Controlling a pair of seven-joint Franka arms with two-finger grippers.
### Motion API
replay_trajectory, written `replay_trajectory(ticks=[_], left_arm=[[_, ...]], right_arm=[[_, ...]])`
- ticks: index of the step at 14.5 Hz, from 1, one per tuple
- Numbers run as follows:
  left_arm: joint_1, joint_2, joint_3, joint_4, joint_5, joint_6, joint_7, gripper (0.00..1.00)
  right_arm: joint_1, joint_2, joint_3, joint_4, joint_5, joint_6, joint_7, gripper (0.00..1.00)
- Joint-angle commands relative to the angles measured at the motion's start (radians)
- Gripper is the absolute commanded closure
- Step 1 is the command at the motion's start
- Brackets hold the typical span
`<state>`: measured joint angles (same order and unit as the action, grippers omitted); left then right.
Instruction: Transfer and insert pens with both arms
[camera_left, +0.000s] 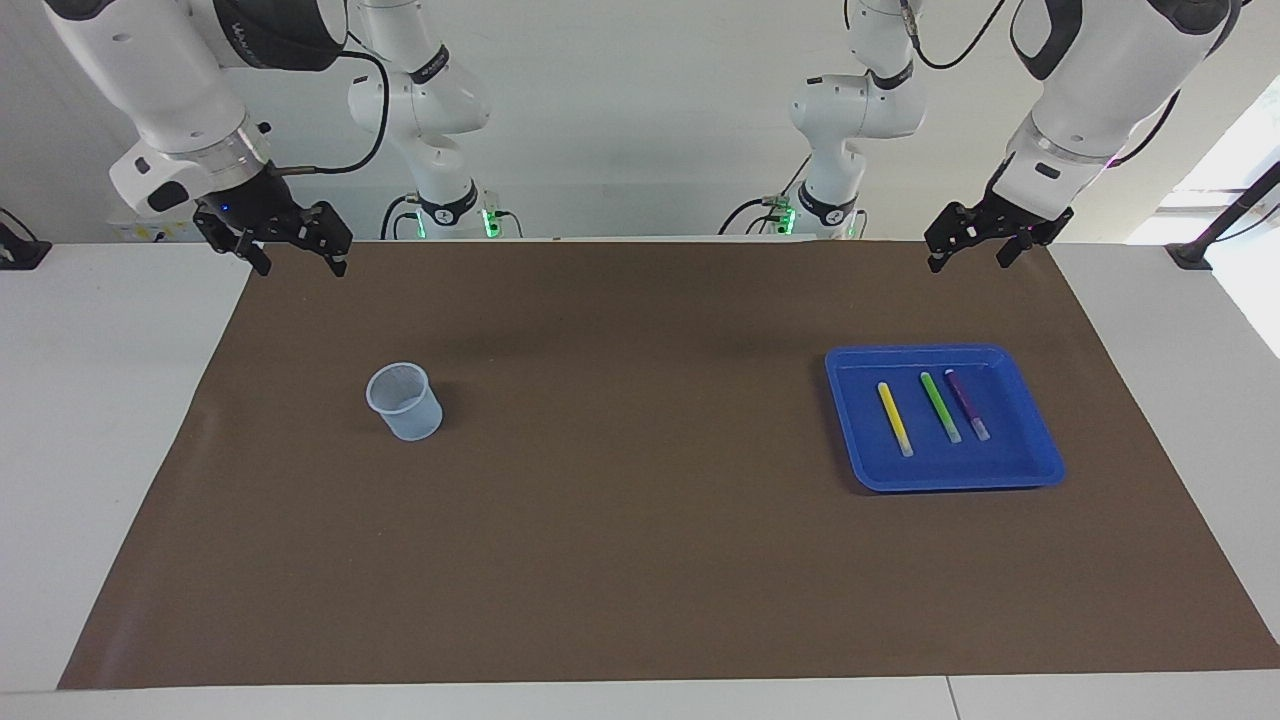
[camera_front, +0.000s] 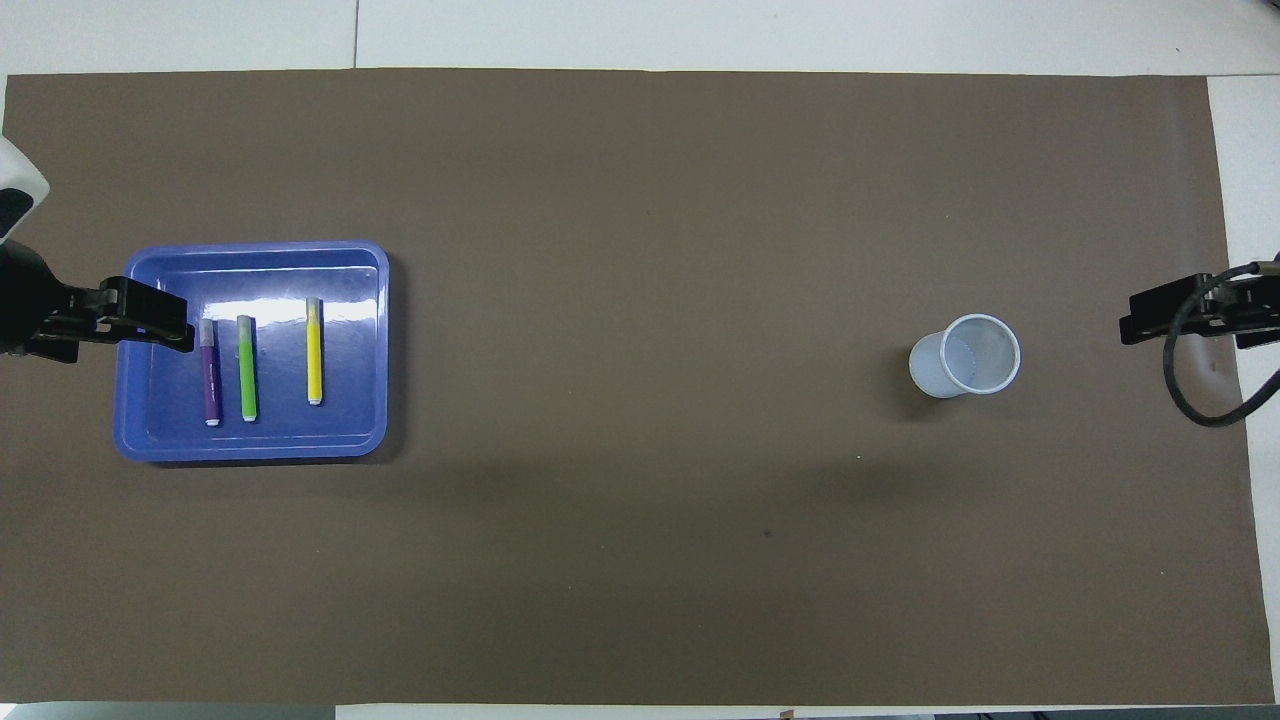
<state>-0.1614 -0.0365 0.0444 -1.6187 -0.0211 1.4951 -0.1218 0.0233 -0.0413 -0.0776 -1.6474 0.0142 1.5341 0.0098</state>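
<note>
Facing view | yellow pen (camera_left: 894, 419), green pen (camera_left: 940, 407), purple pen (camera_left: 967, 404) laid in blue tray (camera_left: 1040, 465) (side by side) | left gripper (camera_left: 971, 254), right gripper (camera_left: 300, 262) held released, raised | cup (camera_left: 404, 402) well apart from tray

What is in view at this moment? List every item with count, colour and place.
pens: three, lying side by side in the tray: yellow pen, green pen, purple pen
tray: one, blue, toward the left arm's end of the table
cup: one, pale translucent, upright, toward the right arm's end
mat: one, brown, covering the table
table: one, white
left claw: one, black, open, empty, raised above the tray, waiting
right claw: one, black, open, empty, raised above its own end of the mat, waiting
</note>
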Motion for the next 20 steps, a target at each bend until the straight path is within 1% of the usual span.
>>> replay_trajectory(ticks=[1,6,17,19,20], left_arm=[[-0.001,0.000,0.000,-0.006,0.004,0.014,-0.001,0.00],[0.005,0.004,0.000,0.003,0.003,0.014,-0.004,0.00],[0.005,-0.003,0.000,-0.010,0.003,0.014,0.001,0.00],[-0.004,-0.013,0.002,-0.035,0.003,0.019,-0.001,0.00],[-0.004,-0.023,0.002,-0.061,0.003,0.048,-0.001,0.00]], right_arm=[[-0.005,-0.017,0.002,-0.015,-0.002,-0.003,0.004,0.00],[-0.005,-0.017,0.002,-0.015,-0.002,-0.003,0.004,0.00],[-0.005,-0.017,0.002,-0.015,-0.002,-0.003,0.004,0.00],[-0.005,-0.017,0.002,-0.015,-0.002,-0.003,0.004,0.00],[-0.005,-0.017,0.002,-0.015,-0.002,-0.003,0.004,0.00]])
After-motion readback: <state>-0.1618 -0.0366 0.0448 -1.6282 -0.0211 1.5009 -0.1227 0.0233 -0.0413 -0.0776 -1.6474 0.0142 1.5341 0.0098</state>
